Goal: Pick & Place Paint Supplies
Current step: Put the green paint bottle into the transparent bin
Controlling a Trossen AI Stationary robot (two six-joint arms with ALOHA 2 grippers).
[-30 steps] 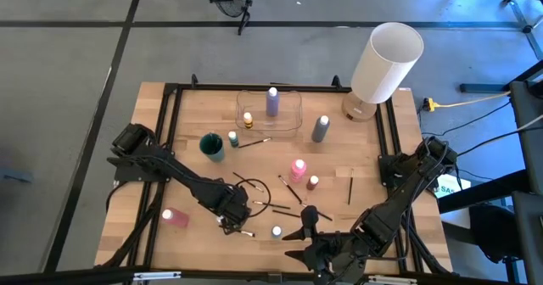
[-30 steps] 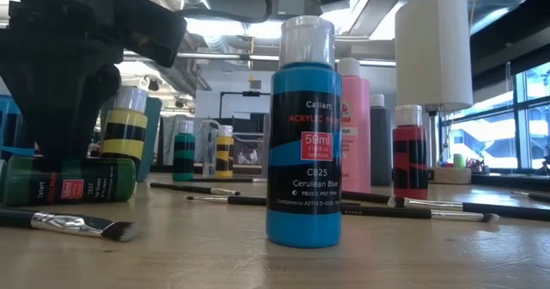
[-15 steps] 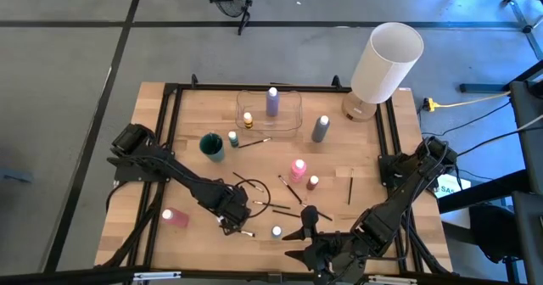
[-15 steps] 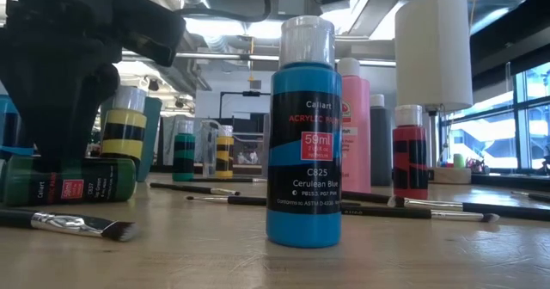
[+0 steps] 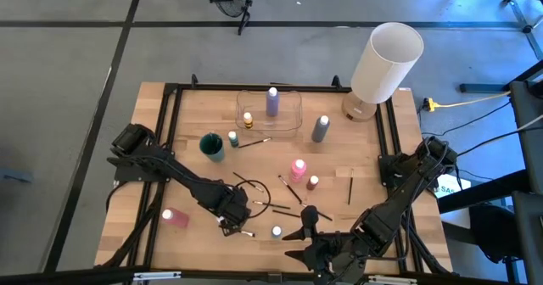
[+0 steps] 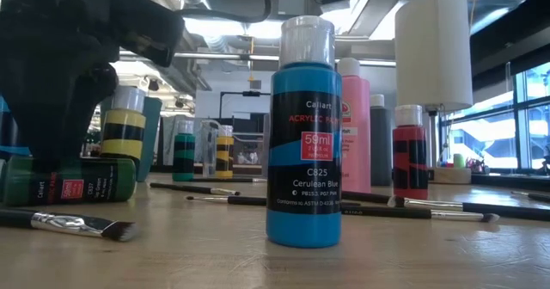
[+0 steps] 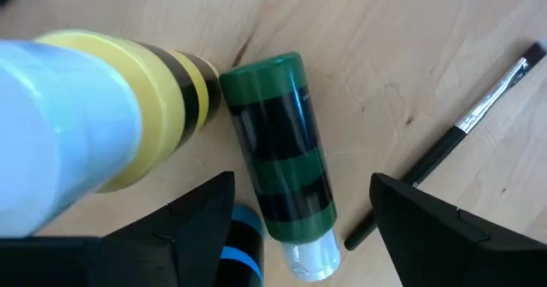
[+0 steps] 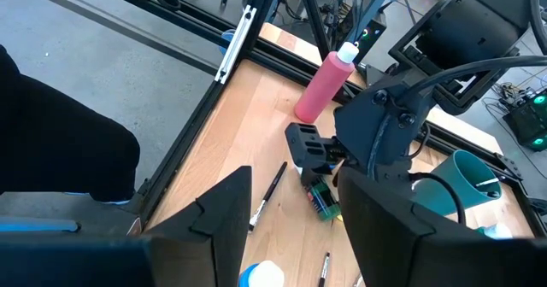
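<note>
The left tool [image 7: 295,223] hovers open, its fingers straddling a small green paint bottle [image 7: 278,150] lying on its side on the counter [image 5: 191,162], toward 7 o'clock of the counter's centre. The bottle looks light, rigid and smooth, apt to roll, so pinching across its mid-body seems safest. A standing yellow bottle [image 7: 102,125] touches it at the base end and a brush [image 7: 444,150] lies just beside, leaving little slack. More room opens toward 12 o'clock. The right tool [image 5: 307,234] waits near 6 o'clock, jaws part open and empty
</note>
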